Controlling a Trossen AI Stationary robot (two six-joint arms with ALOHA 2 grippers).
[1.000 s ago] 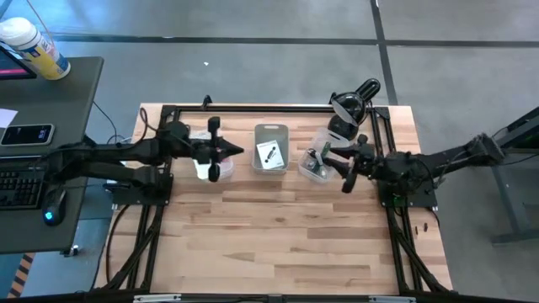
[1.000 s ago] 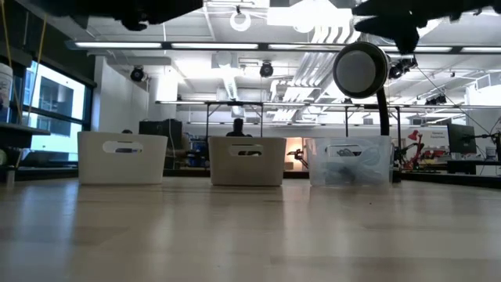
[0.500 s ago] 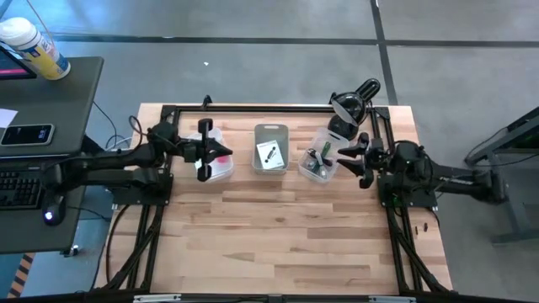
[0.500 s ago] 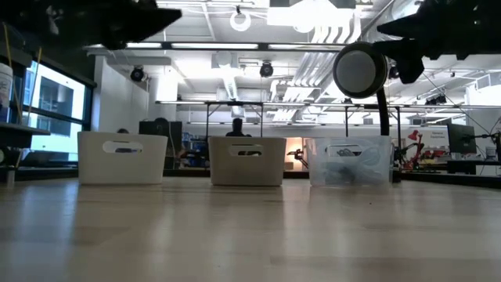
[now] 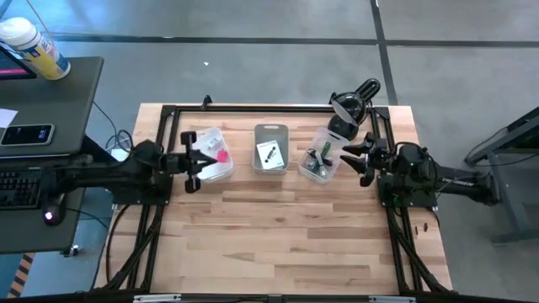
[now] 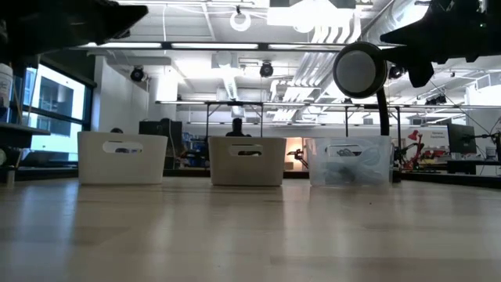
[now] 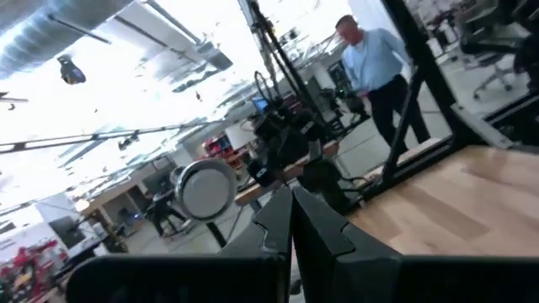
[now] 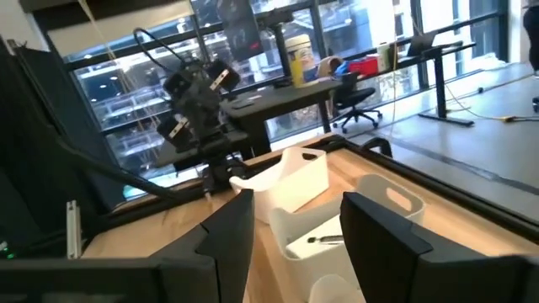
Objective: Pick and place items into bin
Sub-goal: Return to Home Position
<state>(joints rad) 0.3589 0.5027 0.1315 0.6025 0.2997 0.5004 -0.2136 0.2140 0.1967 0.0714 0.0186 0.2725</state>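
Three small bins stand in a row on the far half of the table. The left white bin holds a pink block. The middle bin holds a white card printed black. The clear right bin holds a green pen and a black tool. I make out a silvery piece in it too. My left gripper is shut and empty, raised by the left bin's left side. My right gripper is open and empty, raised just right of the clear bin.
A black stand with a round head rises at the table's far right corner, close behind the right gripper. A dark frame runs along the far edge. The near half of the wooden table is bare. A person stands beyond the table.
Both arms have drawn back from over the bins. The left gripper moved toward the table's left edge, uncovering the left bin with the pink block in it. The right gripper moved off the clear bin toward the right edge.
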